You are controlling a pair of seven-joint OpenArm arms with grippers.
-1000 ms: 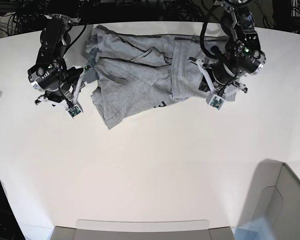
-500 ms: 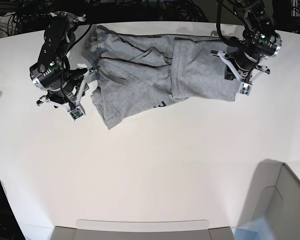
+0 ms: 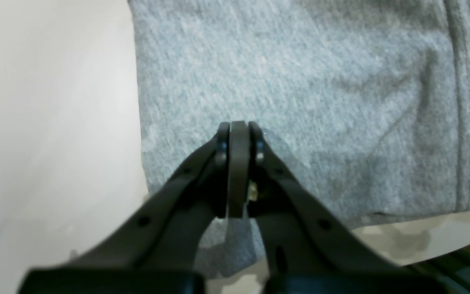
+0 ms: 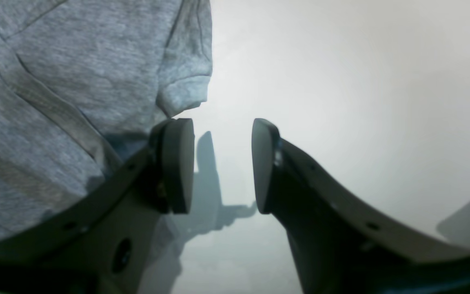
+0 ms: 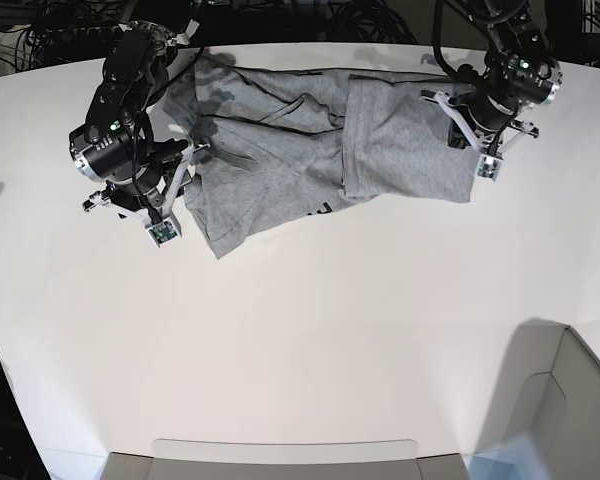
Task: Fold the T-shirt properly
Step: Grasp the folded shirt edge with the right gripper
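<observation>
The heather-grey T-shirt lies rumpled and partly folded over itself at the far middle of the white table. A little black lettering shows at its near edge. My left gripper is over the shirt's right edge. In the left wrist view my left gripper is shut, tips well above the T-shirt, with nothing seen between them. My right gripper is at the shirt's left edge. The right wrist view shows my right gripper open over bare table, beside a sleeve cuff.
A grey bin stands at the near right corner and a flat grey tray lies along the near edge. Dark cables run behind the table's far edge.
My left gripper has moved outward from over the shirt's right part to its right edge. My right arm has shifted toward the shirt's left edge. The shirt lies as before.
</observation>
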